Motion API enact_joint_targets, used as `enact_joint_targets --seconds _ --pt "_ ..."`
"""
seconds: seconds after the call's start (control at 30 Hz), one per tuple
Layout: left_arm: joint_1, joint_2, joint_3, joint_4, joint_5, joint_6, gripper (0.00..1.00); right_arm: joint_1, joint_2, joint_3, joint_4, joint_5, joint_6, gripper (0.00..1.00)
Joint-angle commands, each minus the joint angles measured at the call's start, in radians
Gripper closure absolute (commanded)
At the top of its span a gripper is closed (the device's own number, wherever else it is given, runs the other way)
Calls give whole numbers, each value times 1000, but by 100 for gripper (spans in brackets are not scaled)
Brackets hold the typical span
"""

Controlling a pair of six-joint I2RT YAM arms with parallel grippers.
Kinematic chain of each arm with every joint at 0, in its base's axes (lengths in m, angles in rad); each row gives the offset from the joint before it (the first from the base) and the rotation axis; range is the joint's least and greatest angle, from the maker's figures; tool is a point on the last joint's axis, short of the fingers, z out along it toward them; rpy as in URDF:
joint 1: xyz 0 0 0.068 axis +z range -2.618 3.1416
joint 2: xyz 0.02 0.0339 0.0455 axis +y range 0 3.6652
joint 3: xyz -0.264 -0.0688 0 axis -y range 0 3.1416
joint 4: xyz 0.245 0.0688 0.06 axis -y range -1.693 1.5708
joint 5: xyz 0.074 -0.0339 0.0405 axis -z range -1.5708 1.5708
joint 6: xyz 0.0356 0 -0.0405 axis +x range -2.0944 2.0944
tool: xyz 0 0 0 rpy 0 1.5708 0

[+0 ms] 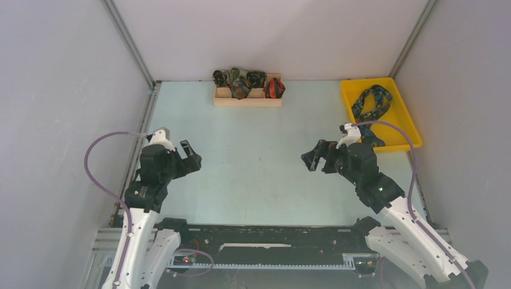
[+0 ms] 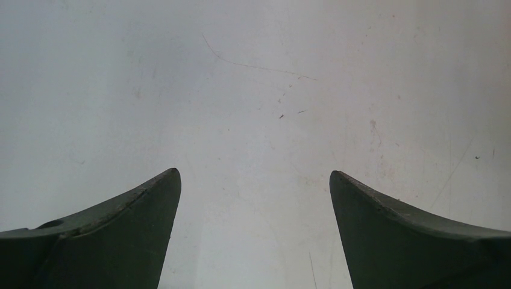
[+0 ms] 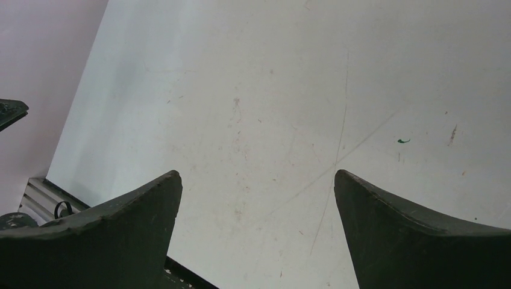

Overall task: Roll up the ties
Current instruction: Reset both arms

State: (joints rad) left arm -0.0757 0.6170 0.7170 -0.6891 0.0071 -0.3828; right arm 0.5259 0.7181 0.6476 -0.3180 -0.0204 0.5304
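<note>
Reach favours my right gripper (image 1: 314,158), fingers spread and empty like those of my left gripper (image 1: 191,155), because the loose navy-and-teal printed fabric necktie (image 1: 361,103) lies in the yellow plastic tray (image 1: 410,129), beyond and right of its fingers, lengthwise away from the bases.
</note>
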Motion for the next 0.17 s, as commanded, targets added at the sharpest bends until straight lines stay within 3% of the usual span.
enact_joint_targets --seconds 0.0,0.13 --pt "0 -2 7 36 16 20 0 -3 -5 8 -3 8 -12 0" --pt "0 -3 6 37 18 19 0 -3 2 4 -3 -5 -2 0"
